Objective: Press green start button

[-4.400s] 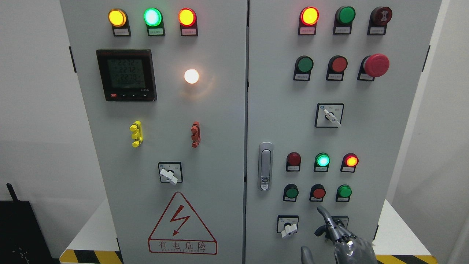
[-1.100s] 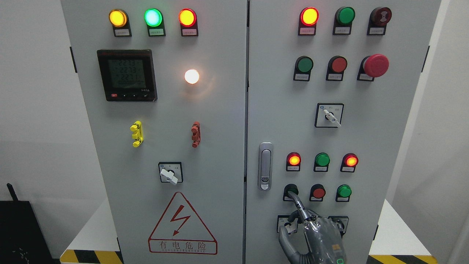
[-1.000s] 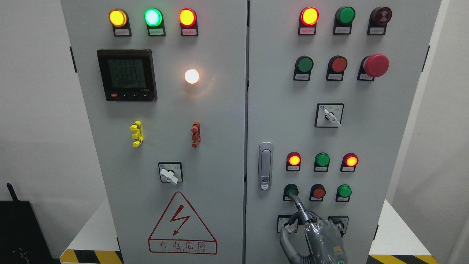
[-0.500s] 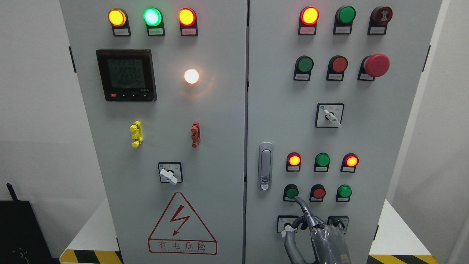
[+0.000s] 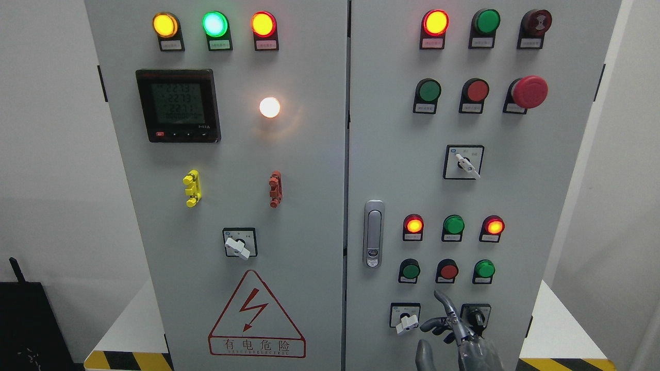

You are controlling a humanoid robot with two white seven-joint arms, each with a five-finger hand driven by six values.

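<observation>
Hovering below and right of the green start button, right hand holds nothing, index finger out; next move looks like drawing further back.

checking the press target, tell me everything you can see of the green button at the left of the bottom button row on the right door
The green button is a round, glossy, plastic-looking dark green cap in a black collar, with a small label plate beneath whose print is too small to read. It is unlit. It sits flush on the grey right door, left of a red button and below a lit red lamp. Nothing touches it; the right hand is lower right, index finger extended.
</observation>
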